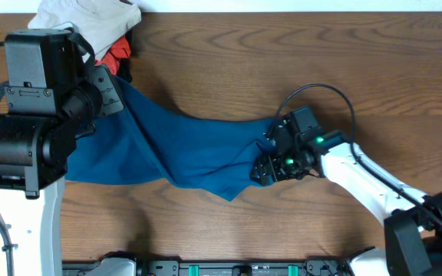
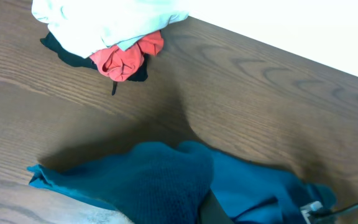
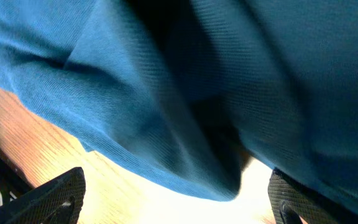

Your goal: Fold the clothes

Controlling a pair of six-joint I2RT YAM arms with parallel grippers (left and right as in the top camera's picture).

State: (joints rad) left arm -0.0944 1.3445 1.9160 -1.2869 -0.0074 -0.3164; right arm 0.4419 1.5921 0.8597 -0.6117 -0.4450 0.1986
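A dark blue knit fabric garment [image 1: 190, 149] lies in a crumpled band on the brown wood-grain table [image 1: 344, 54], starting just beside the heap of white, red and black clothes [image 1: 102, 27] and running away from it toward the right arm. The end nearest the heap rises to the left gripper [image 1: 106, 92], which is held high above the table. Its fingers are mostly covered, but they are shut and pinch the cloth. At the end farthest from the heap the right gripper [image 1: 267, 167] is at the hem. Its wrist view shows the black fingertips [image 3: 58, 193] spread wide apart with a fold of blue cloth sagging between them and nothing clamped.

Several things could go wrong:
- The right fingers could close on a bunched wad of layers instead of one clean corner, which would skew the fold
- A pull toward the heap before the right side has a hold would slide the hem out from between the parted fingers and drag the garment into a tighter crumple
- A sweep of the left arm toward the heap could pull the blue cloth onto it
- The diagonal creases away from the heap would be folded in unless the cloth is tensioned flat first
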